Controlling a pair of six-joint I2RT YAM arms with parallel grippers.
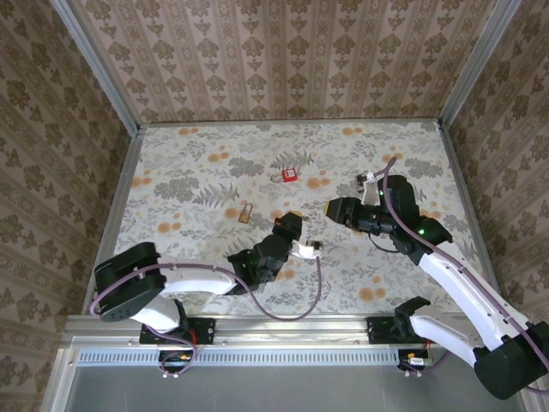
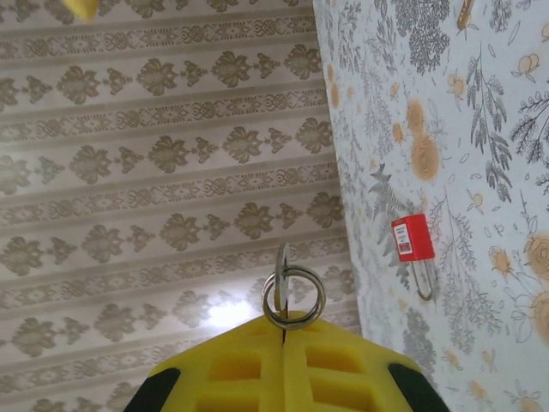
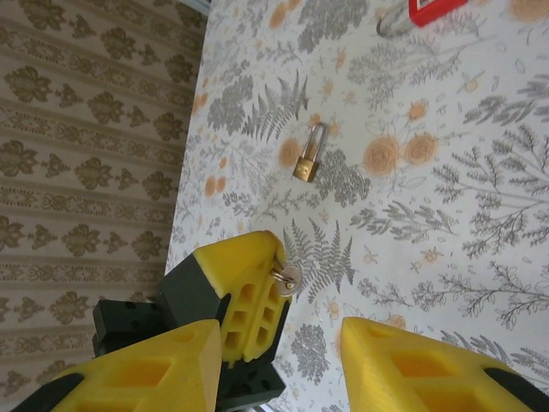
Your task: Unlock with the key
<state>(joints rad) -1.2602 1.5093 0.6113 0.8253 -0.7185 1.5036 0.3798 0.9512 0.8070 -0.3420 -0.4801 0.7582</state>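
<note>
Left claw (image 2: 283,330) is clenched on the key (image 2: 282,279), which pokes past its tips, right claw (image 3: 283,343) released just opposite, brass padlock (image 3: 307,159) beyond both on the counter (image 3: 446,215), so best pin that lock steady before aiming the key.

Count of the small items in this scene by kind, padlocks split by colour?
1 red padlock
1 brass padlock
1 key ring
Total: 3

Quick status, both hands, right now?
Left hand: closed, pinching the key ring.
Right hand: open, holding nothing.
</note>
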